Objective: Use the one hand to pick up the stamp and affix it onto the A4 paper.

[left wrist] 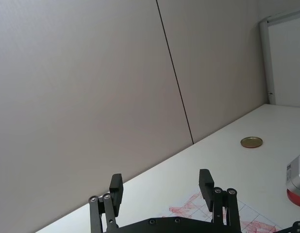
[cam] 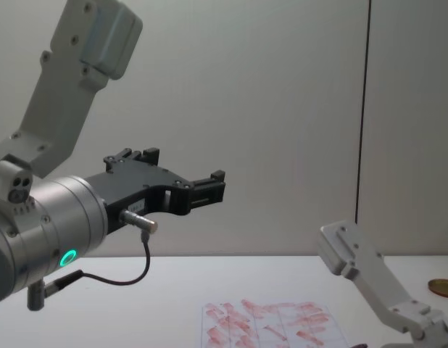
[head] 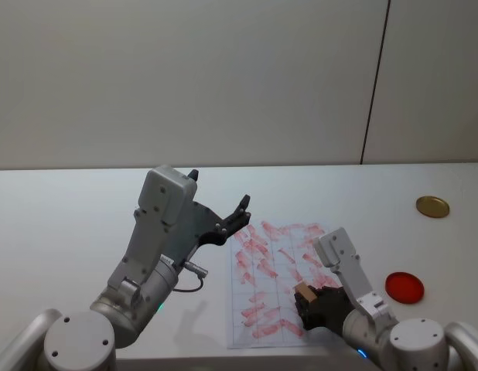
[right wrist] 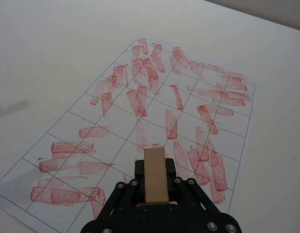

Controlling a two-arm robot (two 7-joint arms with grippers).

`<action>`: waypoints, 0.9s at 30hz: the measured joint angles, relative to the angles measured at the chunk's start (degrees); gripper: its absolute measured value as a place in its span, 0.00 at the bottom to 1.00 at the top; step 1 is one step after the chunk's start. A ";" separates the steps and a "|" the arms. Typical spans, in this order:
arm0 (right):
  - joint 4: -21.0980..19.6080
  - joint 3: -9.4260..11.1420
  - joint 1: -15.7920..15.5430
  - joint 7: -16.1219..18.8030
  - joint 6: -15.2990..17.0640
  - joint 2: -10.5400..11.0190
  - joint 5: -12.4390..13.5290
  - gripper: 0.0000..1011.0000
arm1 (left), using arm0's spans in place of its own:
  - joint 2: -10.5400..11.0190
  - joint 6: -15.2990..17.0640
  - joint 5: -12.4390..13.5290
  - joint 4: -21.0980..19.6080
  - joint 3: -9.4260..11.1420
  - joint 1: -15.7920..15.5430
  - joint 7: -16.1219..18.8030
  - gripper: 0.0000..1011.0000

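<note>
The A4 paper lies flat on the white table, a gridded white sheet covered with red stamp marks. The stamp is a small light-brown block held upright, with my right gripper shut on it. In the head view the stamp and right gripper are over the paper's near right part; whether the stamp touches the sheet is hidden. My left gripper is open and empty, raised well above the table to the left of the paper.
A flat gold disc lies on the table at the far right, and a red round pad sits near the right arm. A plain wall stands behind the table. The left forearm looms large in the chest view.
</note>
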 joint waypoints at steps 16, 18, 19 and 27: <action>2.29 -0.04 0.60 0.02 -0.88 -0.17 -1.19 0.22 | 0.00 0.00 0.00 0.00 0.00 0.00 0.00 0.98; 2.59 0.01 0.66 -0.06 -0.97 -0.18 -1.30 0.22 | 0.00 0.00 0.00 0.00 0.00 0.00 0.00 0.98; 2.69 0.02 0.68 -0.10 -0.99 -0.18 -1.33 0.22 | 0.00 0.00 0.00 0.00 0.00 0.00 0.00 0.98; 3.57 0.23 0.88 -0.44 -1.12 -0.26 -1.41 0.22 | 0.00 0.00 0.00 0.00 0.00 0.00 0.00 0.98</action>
